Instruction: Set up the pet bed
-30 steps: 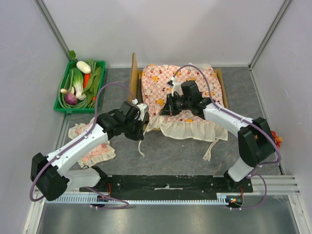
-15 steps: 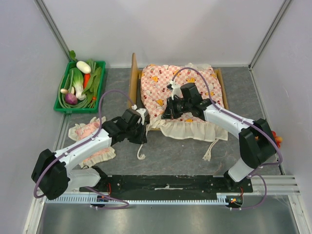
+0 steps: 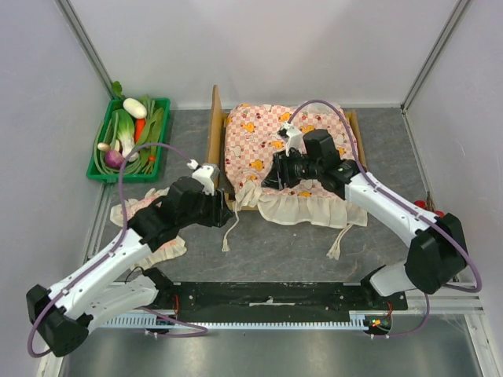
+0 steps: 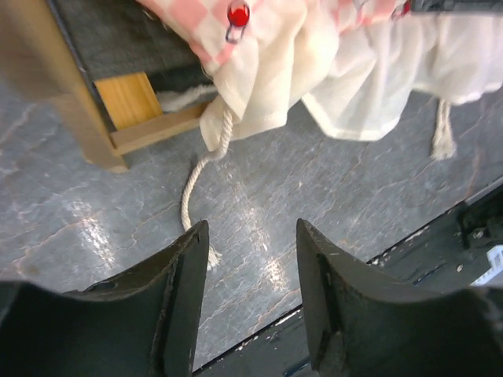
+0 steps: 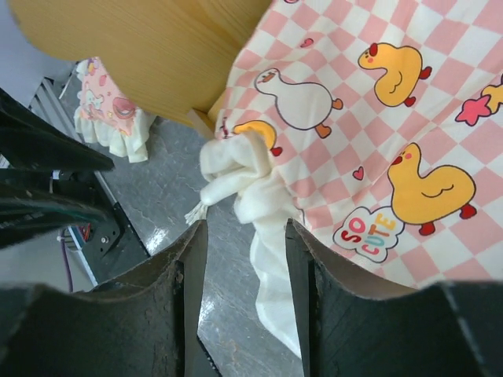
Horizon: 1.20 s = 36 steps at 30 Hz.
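**Pet bed** (image 3: 214, 129), a light-wood frame, stands at the far centre of the grey counter (image 3: 283, 243), with its headboard upright at the left end. The pink-checked mattress (image 3: 251, 133) lies on it. Its cream frill spills over the near rail onto the counter, and a cord (image 4: 198, 192) trails below. The left fingers (image 4: 189, 275) are parted with nothing between them and hover over the counter near the frame's near left corner. The right fingers (image 5: 192, 267), likewise parted and gripping nothing, hang above the mattress's bunched near left frill. A frilled pillow (image 3: 161, 247) lies near left, and a green tray (image 3: 118, 177) of vegetables sits far left.
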### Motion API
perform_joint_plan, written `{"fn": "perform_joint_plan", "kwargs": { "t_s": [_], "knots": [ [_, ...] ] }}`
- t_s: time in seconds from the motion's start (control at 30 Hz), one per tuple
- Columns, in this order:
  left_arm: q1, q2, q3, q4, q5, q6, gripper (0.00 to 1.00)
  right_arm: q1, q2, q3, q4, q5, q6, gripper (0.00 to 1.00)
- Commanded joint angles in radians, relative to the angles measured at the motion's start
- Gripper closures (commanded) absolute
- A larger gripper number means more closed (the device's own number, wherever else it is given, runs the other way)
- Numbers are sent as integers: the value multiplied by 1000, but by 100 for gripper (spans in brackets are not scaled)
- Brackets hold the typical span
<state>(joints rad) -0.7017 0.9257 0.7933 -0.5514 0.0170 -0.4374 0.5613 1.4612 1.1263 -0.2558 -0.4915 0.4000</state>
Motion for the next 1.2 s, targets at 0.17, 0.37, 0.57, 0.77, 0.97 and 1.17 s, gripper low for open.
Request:
{"fn": "perform_joint_plan", "kwargs": {
  "t_s": [0.17,0.37,0.57,0.77,0.97,1.17],
  "knots": [
    [10,-35,202,-117,-373,26,32,60,-234,-201,16,-6,79,53],
    [93,88,231,-64,-325,64,29,205,-348,-409,73,149,198,54],
    [153,159,225,40,-216,95,28,232,-354,-542,163,362,266,53],
    [171,231,207,149,-155,118,43,229,-210,-620,470,574,255,52],
    [192,277,207,169,-175,103,72,181,-21,-488,523,670,182,53],
    [229,341,208,196,-112,103,97,153,94,-531,832,504,152,48]
  ]
}}
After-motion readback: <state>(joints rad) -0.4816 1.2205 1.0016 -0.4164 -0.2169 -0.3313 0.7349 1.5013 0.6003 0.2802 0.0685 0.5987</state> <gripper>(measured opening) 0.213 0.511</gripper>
